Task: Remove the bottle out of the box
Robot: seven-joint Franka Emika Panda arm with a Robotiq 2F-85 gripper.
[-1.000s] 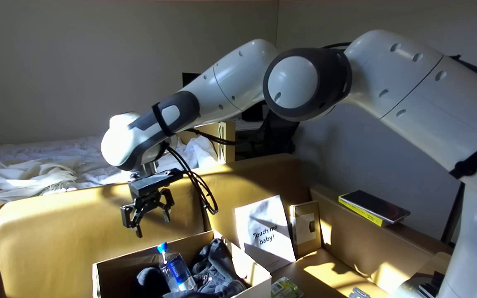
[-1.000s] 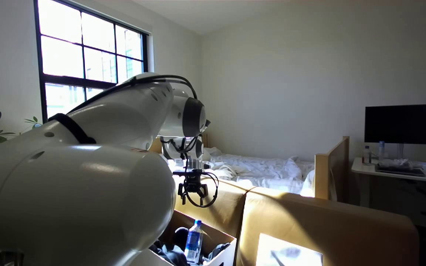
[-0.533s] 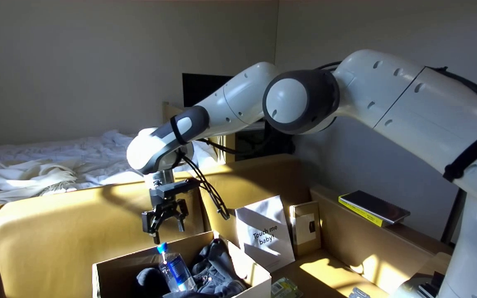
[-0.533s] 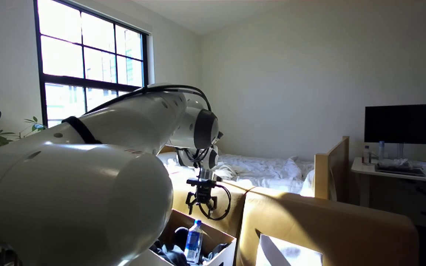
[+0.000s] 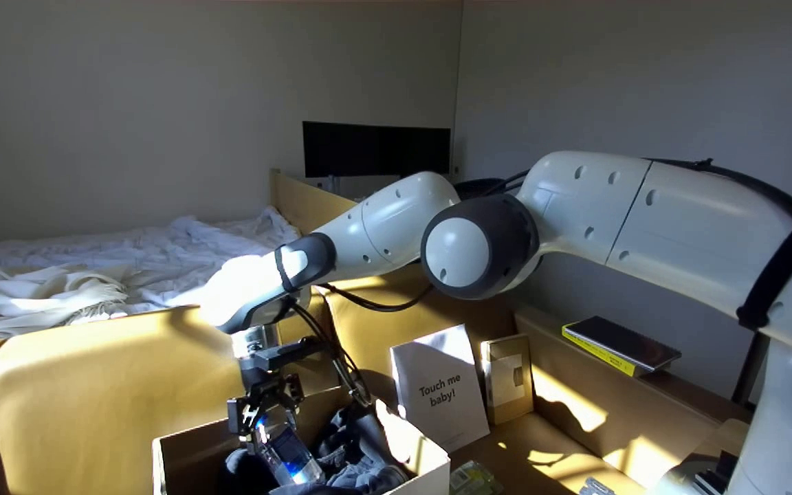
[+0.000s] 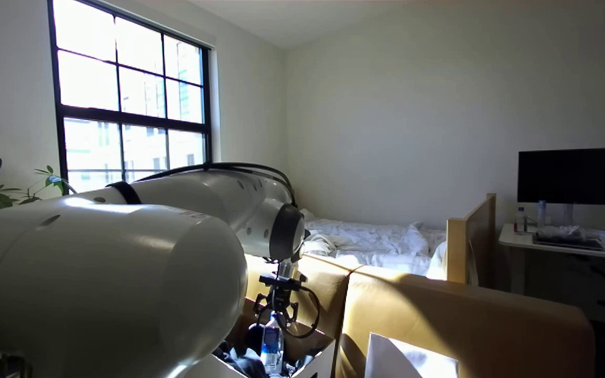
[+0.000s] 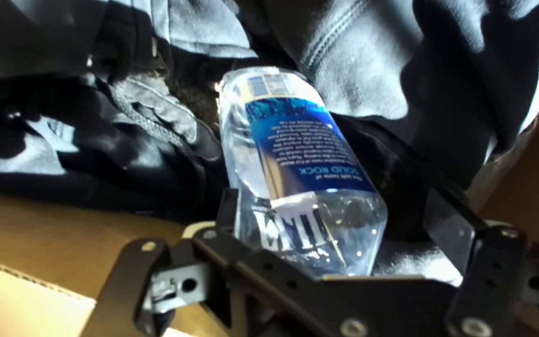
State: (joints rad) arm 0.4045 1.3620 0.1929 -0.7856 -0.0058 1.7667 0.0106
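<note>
- While I watch, in an exterior view the gripper has come down over the bottle, still inside the box.
- In an exterior view, the arm hides part of the box; the bottle sits amid dark cloth.
- In the wrist view, the jaws stand apart, the bottle between them, ungripped; so the grasp, I think, is near.

The bottle sat in the box among clothes, a sign to the right (the bed lay far beyond the sofa).
</note>
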